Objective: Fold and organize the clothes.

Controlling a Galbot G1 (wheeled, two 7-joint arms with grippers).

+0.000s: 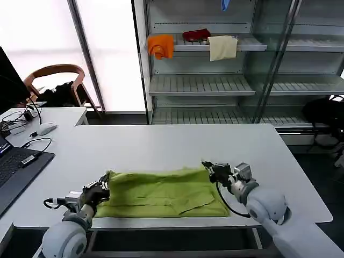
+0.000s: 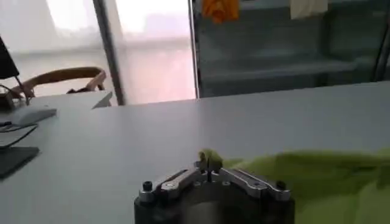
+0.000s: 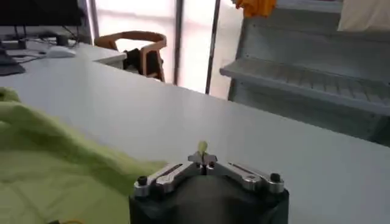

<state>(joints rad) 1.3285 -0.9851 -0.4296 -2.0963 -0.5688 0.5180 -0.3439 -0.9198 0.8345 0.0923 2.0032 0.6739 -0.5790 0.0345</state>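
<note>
- Over on the left of the white table [image 1: 161, 142] sits a dark laptop [image 1: 16, 172], with a mouse [image 1: 45, 128] and some cables behind it, well apart from the shirt
- left gripper [image 1: 105, 184] is at the left end of the lime green T-shirt [image 1: 161, 192], fingers pinched tight on a bit of the fabric at that upper left corner; in the left wrist view you can see the tips [image 2: 208, 163] closed with a little green nub poking out between them
- the T-shirt itself has its far edge held up off the near part of the table, stretched sideways between the two grippers, close to the front edge, with a few creases and a folded flap across the middle
- right gripper [image 1: 207, 166] is at the shirt's upper right corner, also clamped shut on the cloth; the right wrist view shows a small tuft of green [image 3: 202, 147] sticking up from the closed fingertips [image 3: 203, 159], and the rest of the shirt [image 3: 55, 164] bunched off to one side
- behind the table there's a metal shelf unit [image 1: 215, 80], with an orange cloth [image 1: 161, 46], something red [image 1: 196, 35] and a cream cloth [image 1: 222, 47] on an upper shelf, all far from the shirt
- a wooden chair [image 1: 56, 80] stands beyond the table's far left corner, by the window
</note>
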